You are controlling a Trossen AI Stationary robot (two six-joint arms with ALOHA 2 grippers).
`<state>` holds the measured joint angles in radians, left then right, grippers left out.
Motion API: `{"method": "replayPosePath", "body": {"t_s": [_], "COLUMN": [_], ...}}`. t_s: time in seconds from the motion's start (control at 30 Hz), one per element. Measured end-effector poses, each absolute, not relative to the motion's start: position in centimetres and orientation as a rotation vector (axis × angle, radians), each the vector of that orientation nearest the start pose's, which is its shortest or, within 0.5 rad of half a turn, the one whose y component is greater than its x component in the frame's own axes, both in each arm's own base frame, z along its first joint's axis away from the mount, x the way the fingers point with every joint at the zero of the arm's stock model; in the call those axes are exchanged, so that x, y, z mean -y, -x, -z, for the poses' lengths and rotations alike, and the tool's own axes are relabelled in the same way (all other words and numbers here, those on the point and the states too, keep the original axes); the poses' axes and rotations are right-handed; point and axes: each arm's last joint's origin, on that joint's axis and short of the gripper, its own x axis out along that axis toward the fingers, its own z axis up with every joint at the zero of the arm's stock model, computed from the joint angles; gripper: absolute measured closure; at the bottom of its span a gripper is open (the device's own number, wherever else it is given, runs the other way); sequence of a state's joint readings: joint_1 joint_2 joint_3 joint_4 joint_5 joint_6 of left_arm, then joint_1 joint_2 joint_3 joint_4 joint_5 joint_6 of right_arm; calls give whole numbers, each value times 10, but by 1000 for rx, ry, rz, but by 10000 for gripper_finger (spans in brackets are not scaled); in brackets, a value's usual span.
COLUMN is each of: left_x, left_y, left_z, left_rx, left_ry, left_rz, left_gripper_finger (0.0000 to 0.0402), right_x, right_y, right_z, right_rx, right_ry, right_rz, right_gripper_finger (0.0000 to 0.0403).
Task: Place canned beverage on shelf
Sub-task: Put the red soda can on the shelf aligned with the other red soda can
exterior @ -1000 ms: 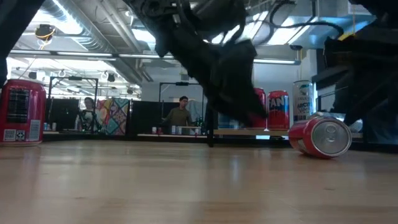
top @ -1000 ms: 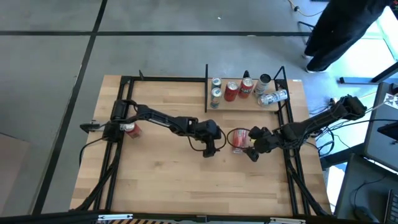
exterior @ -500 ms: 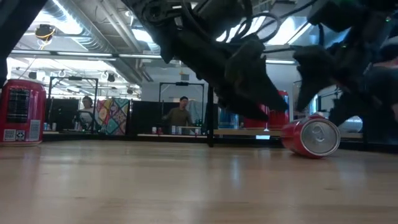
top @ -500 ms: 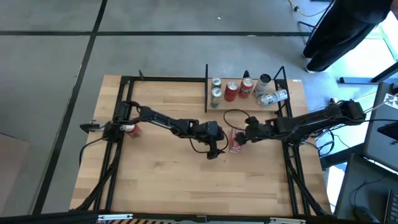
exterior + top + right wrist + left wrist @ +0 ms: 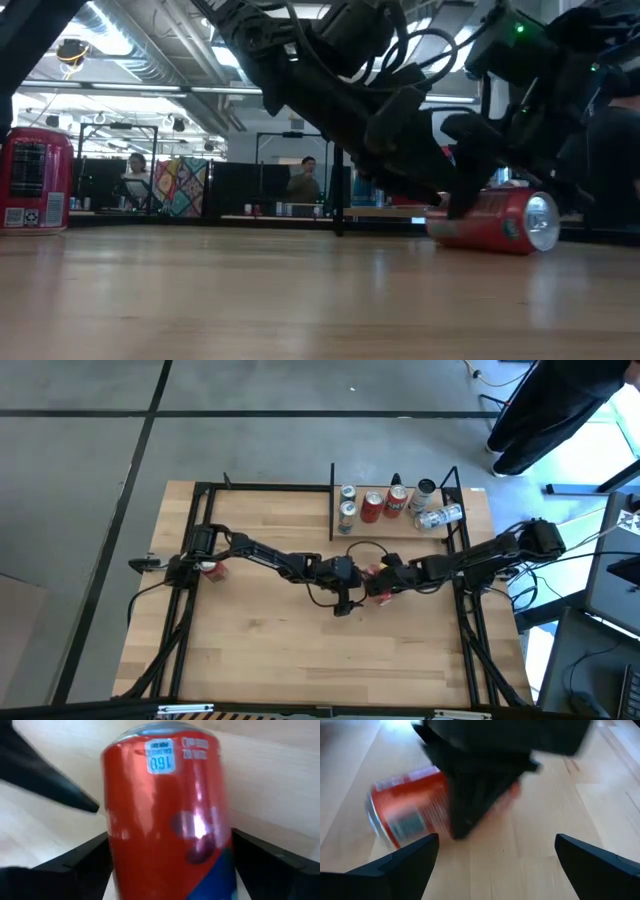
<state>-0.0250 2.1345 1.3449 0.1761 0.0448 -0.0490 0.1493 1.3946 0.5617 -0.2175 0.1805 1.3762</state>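
Near the middle of the tabletop (image 5: 260, 630), you have both arms reaching in low and meeting over one red can (image 5: 488, 220), which lies on its side on the wood. Your right gripper (image 5: 378, 582) comes in from the right edge, arm stretched nearly flat across the table; its fingers (image 5: 70, 865) stand spread on either side of the can's body, flanking it but not visibly pressing it. In the right wrist view the can fills the space between them, top end pointing away from the wrist. Your left gripper (image 5: 345, 600) sits just beside the can on its other side, arm extended from the left frame with the wrist angled down; its fingers (image 5: 395, 867) are released and hold nothing, with the can and the other arm's dark fingertip ahead of them. At the far edge, the shelf (image 5: 395, 528) carries several cans upright and one silver can (image 5: 440, 517) lying down, well apart from the red can. Another red can (image 5: 36, 181) stands upright by the left arm's base. Low view: people (image 5: 305, 183) stand in the room behind.
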Motion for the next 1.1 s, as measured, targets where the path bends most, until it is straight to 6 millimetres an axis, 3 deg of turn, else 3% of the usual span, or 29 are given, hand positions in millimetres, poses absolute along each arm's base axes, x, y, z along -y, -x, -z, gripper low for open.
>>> {"method": "replayPosePath", "body": {"t_s": [0.13,0.23,0.3,0.47,0.63,0.83,0.93,1.1], "left_x": [11,10,11,11,11,27,33,40], "left_y": [-454,-451,-446,-417,-374,-318,-296,-275], "left_z": [-140,-149,-166,-220,-261,-265,-257,-246], "left_rx": [-623,-629,-630,-679,-812,-834,-801,-714], "left_ry": [54,84,91,86,69,76,115,177], "left_rz": [50,49,67,61,43,7,-20,-41], "left_gripper_finger": [6,6,6,6,6,6,6,6], "right_x": [-30,-30,-31,-36,-45,-52,-53,-54], "right_y": [-229,-228,-226,-233,-241,-234,-228,-226], "right_z": [-135,-138,-143,-169,-203,-226,-224,-210], "right_rx": [-869,-891,-927,-1013,-1219,-1497,-1631,-1810], "right_ry": [-1053,-1033,-1003,-925,-963,-1098,-1171,-1244], "right_rz": [696,657,620,447,190,67,79,148], "right_gripper_finger": [54,96,131,133,133,133,133,133]}}
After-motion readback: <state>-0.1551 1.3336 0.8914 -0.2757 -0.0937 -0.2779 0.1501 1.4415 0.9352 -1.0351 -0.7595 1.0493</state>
